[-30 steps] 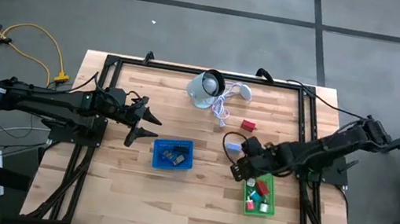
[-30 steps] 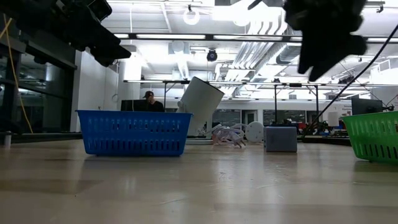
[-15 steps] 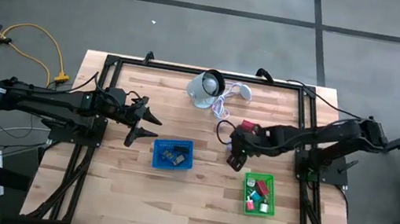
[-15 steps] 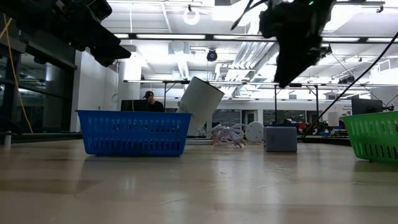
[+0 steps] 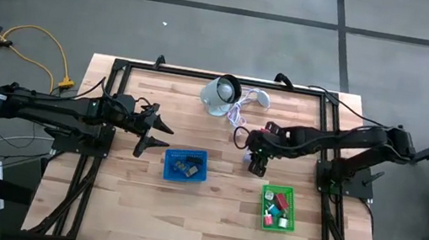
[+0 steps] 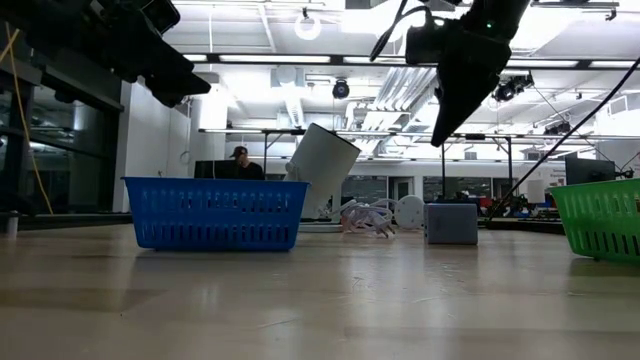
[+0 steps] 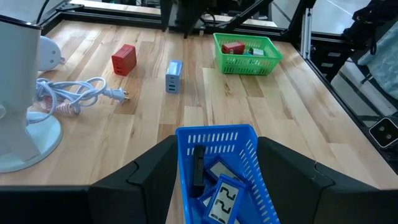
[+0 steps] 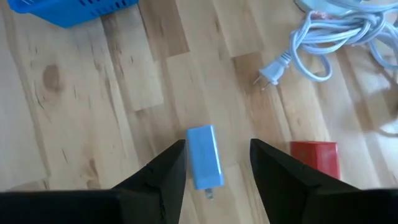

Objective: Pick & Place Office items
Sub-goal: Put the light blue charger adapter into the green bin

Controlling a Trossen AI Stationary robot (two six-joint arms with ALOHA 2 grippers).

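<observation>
Right wrist view shows the right gripper (image 8: 214, 165) with fingers spread and empty, hovering above the pale blue rectangular plastic charger block (image 8: 204, 156), which lies flat on the wooden table (image 5: 208, 221) beside the red plastic block (image 8: 316, 157), right of the blue mesh basket (image 5: 184, 166). Its long axis runs between the fingers, prongs toward the camera. It looks rigid, light and smooth, best pinched across its narrow sides; the left gripper (image 5: 159, 132), also spread, waits left of the basket.
</observation>
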